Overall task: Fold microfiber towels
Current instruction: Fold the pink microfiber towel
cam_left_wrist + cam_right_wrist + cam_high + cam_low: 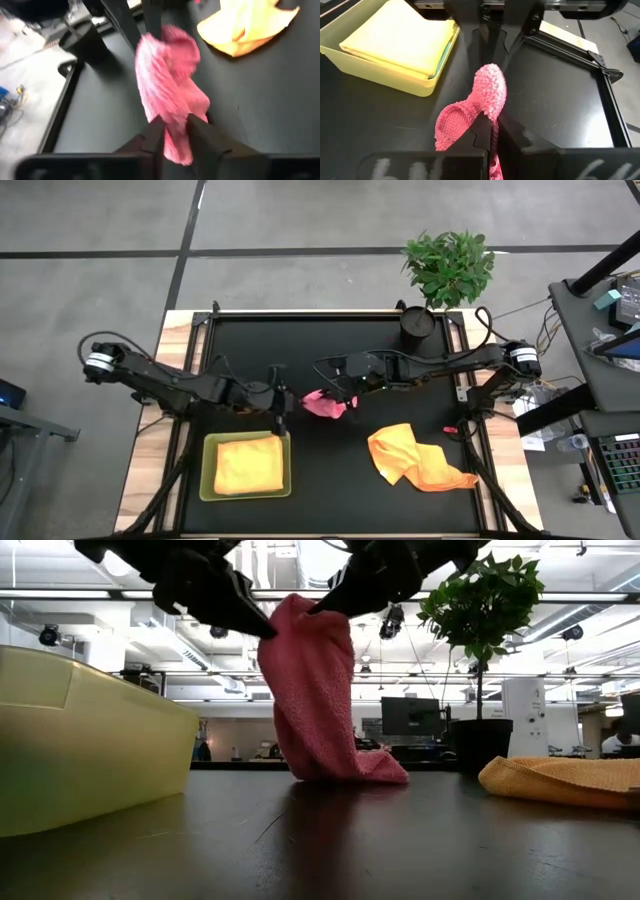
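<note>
A pink towel is held up by my right gripper near the table's middle, and it also shows in the high view. My left gripper is open beside its left upper part. My right gripper is shut on its right upper part. An orange towel lies crumpled on the table at the near right. A folded yellow towel lies in the lime-green tray at the near left. My left gripper has its two fingers apart at the pink towel's upper left part, slanting down from the table's left. The towel is bunched there, so I cannot tell the layers. It hangs below, its lower end on the table. My right gripper pinches the pink towel's upper right part between its two fingers, slanting down from the table's right. The towel is bunched in the hold. A loose flap curls out beside the fingers.
A black pot with a green plant stands at the table's far right. The tray's wall rises close on the left of the held towel. Bare dark table lies between the tray and the orange towel.
</note>
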